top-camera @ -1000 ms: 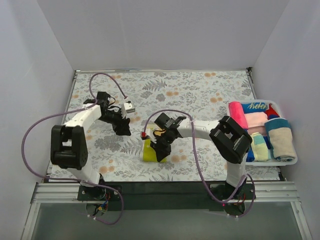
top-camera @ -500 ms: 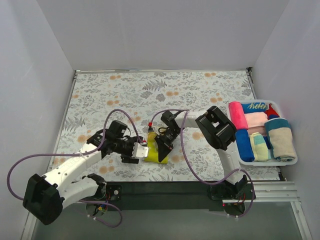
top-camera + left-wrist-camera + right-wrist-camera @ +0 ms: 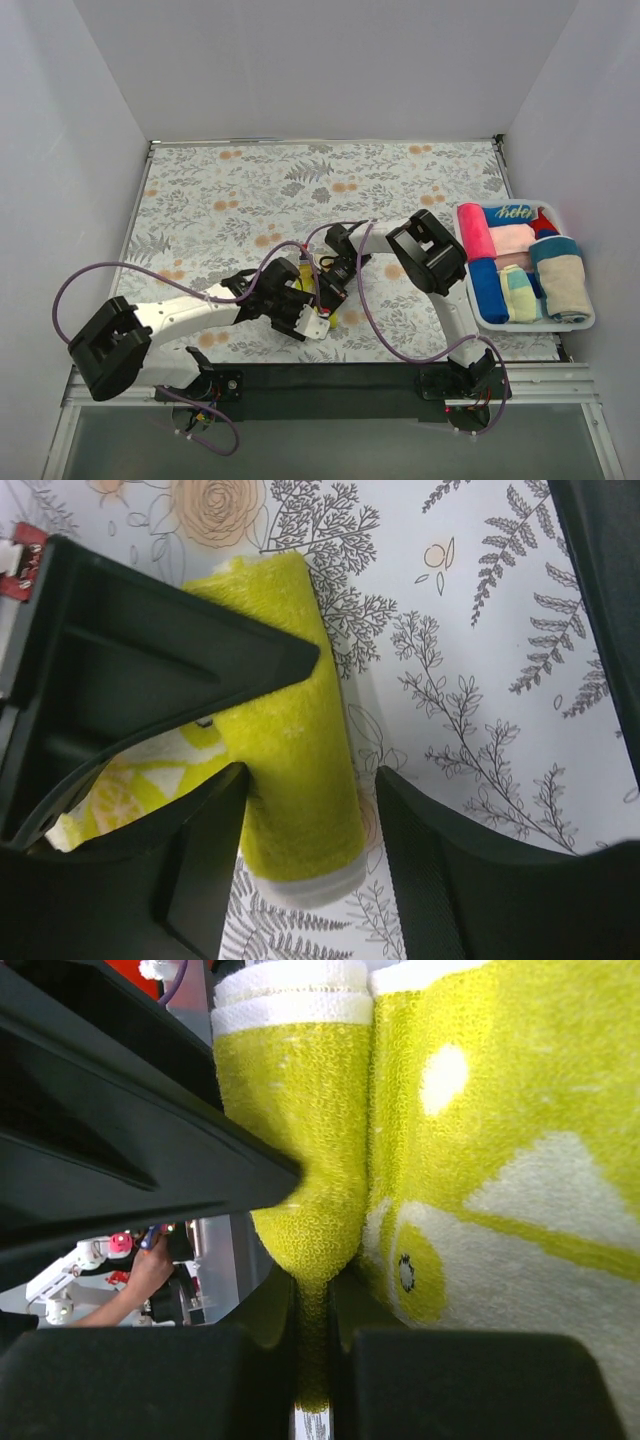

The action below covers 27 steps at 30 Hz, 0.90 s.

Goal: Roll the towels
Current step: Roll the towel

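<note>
L pincer (image 3: pixel 312 780) wide, straddling rolled part of yellow towel (image 3: pixel 300 710) on floral counter (image 3: pixel 480 680); R pincer (image 3: pixel 313 1340) nipped tight on a fold of same towel.

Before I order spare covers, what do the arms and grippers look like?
Both the left arm and the right arm have white links with chunky black joint housings. A thin purple cable loops loosely along each. The left gripper and the right gripper have matte black, wedge-shaped plastic fingers. No lettering shows.
</note>
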Available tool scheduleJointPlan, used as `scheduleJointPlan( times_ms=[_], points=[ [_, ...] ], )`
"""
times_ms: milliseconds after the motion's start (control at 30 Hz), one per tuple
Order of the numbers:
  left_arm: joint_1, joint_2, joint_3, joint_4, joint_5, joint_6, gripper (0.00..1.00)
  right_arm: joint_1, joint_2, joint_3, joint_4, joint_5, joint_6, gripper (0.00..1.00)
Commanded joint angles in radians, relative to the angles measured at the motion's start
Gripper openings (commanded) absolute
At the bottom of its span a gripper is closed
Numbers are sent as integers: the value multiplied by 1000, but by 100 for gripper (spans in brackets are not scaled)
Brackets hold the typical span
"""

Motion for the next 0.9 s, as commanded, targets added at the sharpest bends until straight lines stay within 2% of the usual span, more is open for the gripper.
scheduleJointPlan(
  times_ms=[0,33,167,200,267,300,500,567,600,700,867],
  points=[
    [-19,38,-8,78,-50,-20,49,-11,39,-8,19,147,-65,1],
    [-23,70,-13,84,-64,-28,47,-12,33,-8,17,149,-65,1],
    [-25,121,-4,55,-64,-32,25,-25,7,-2,17,170,-50,6],
    [-23,129,3,39,-56,-34,19,-34,-1,0,17,178,-47,11],
    [-25,149,16,-7,-26,-43,13,-51,-33,9,14,211,-41,19],
    [-25,156,22,-27,-10,-45,9,-69,-43,12,9,225,-36,30],
    [-23,234,93,-158,57,-97,2,-193,-131,104,-58,353,-56,58],
    [-14,258,119,-202,77,-120,1,-229,-177,123,-66,382,-61,59],
    [-9,288,156,-221,91,-126,0,-261,-198,127,-66,388,-61,68],
    [18,342,240,-307,155,-140,0,-301,-289,126,-58,422,-59,70],
    [138,530,398,-492,328,-128,0,-312,-499,-15,20,503,-58,68]
  ],
)
